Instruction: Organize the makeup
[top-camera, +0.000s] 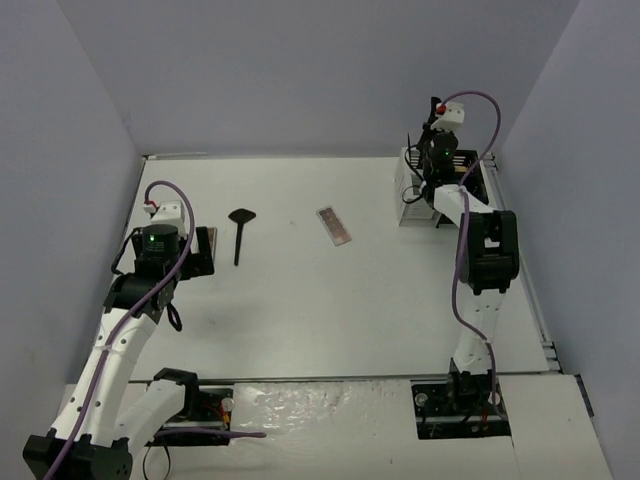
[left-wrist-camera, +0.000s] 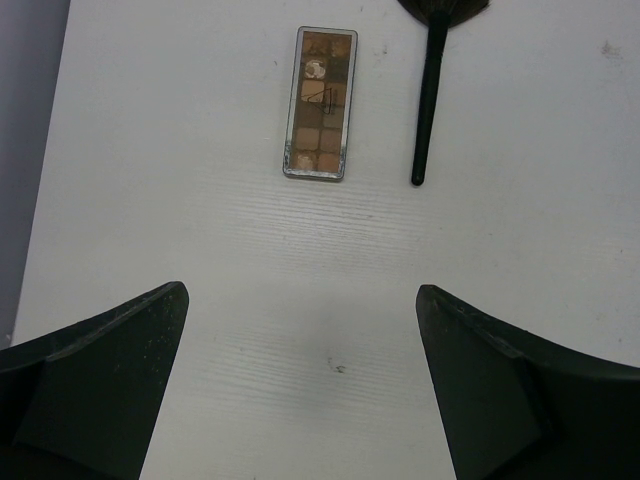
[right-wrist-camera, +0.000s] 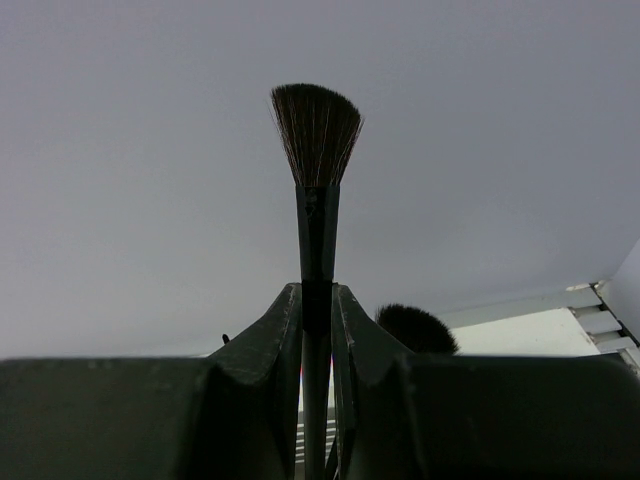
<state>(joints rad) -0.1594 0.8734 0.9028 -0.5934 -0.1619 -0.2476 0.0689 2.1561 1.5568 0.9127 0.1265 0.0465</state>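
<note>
At the left of the table (top-camera: 350, 310), the left gripper (left-wrist-camera: 302, 300) hangs with its jaws spread wide and nothing between them. Just beyond it lies a palette (left-wrist-camera: 320, 102): flat, narrow and rectangular, with brown and tan pans under a clear lid. It is judged light, rigid and slick-topped, with pans that could crack. It is best taken across its narrow width, on the long edges.

Beside it lies a loose brush (left-wrist-camera: 428, 100), black, with a slim handle and its head pointing away from the arms. It is judged very light, stiff in the handle and soft in the bristles. Grip it mid-handle, never on the bristles.

Further right, near the table's middle, a second palette (top-camera: 335, 225) lies at a slant, well apart from both grippers.

At the far right corner, the right gripper (right-wrist-camera: 318, 300) is clenched on the handle of a held brush (right-wrist-camera: 317, 140). This brush stands upright, its fanned dark bristles uppermost. The gripper sits over the white organizer box (top-camera: 412, 188). Another brush head (right-wrist-camera: 415, 330) shows just behind the fingers. The thin handle may pivot in the pinch.
</note>
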